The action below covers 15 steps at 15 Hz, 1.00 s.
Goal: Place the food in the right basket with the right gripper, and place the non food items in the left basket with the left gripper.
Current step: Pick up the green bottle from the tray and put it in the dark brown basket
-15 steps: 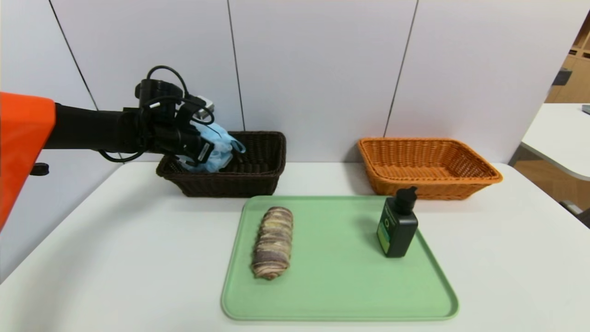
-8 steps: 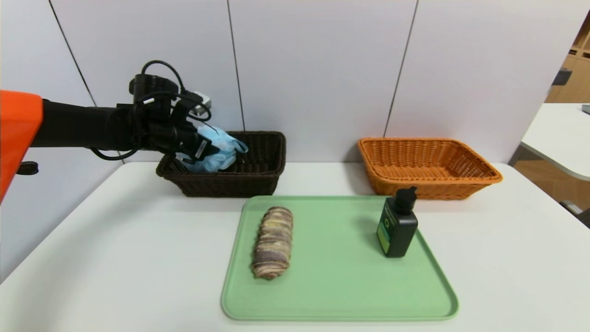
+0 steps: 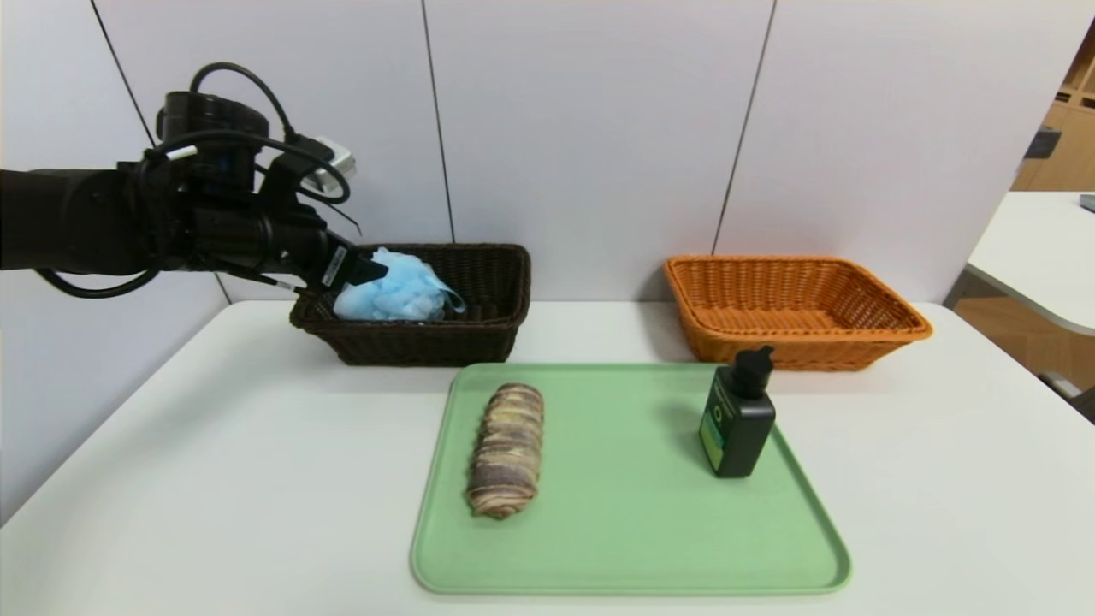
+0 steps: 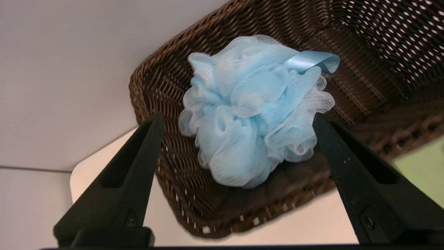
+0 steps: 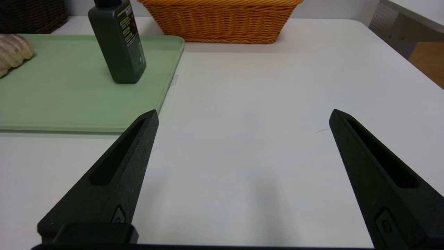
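Note:
A light-blue mesh bath pouf (image 3: 395,296) (image 4: 253,107) lies inside the dark brown left basket (image 3: 479,334) (image 4: 364,41). My left gripper (image 3: 364,272) (image 4: 237,119) hovers open just above the basket's left end, clear of the pouf. The marbled bread roll (image 3: 506,448) (image 5: 12,52) lies on the green tray (image 3: 633,547) (image 5: 69,100). A black pump bottle with a green label (image 3: 737,417) (image 5: 118,41) stands on the tray's right side. The orange right basket (image 3: 796,338) (image 5: 222,21) holds nothing. My right gripper (image 5: 242,116) is open, low over bare table right of the tray.
The tray sits in the middle of a white table (image 3: 214,479), with both baskets against the grey back wall (image 3: 599,128). Another white table (image 3: 1035,248) stands off to the right.
My left gripper opened and let go of the pouf, which dropped into the dark basket. The left arm then drew back up and to the left.

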Each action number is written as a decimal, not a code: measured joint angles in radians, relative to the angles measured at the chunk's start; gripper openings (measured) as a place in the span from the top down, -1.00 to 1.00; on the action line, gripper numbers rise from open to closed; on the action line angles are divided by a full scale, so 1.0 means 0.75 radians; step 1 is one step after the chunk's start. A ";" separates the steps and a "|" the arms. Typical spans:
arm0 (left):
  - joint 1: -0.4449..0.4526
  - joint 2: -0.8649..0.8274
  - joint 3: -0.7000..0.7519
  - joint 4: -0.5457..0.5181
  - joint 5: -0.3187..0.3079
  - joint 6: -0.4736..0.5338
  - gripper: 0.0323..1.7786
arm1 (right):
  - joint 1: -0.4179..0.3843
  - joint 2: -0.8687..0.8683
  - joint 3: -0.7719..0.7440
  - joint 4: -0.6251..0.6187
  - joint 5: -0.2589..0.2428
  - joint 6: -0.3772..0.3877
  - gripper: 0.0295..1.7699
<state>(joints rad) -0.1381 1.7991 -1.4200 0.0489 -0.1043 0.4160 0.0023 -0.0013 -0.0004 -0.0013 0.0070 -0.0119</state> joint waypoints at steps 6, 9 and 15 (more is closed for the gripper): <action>0.000 -0.563 0.466 0.019 0.002 -0.079 -0.83 | 0.000 0.000 0.000 0.000 0.000 0.000 -0.92; 0.000 -0.883 0.694 0.018 0.005 -0.115 -0.86 | 0.001 0.000 0.000 0.000 0.000 0.000 -0.92; 0.020 -1.448 1.123 -0.037 0.008 -0.205 -0.88 | 0.000 0.000 0.000 0.000 0.000 0.000 -0.92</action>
<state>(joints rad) -0.1230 0.7130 -0.5781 0.0211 -0.0981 0.2621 0.0023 -0.0013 -0.0004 -0.0013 0.0072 -0.0119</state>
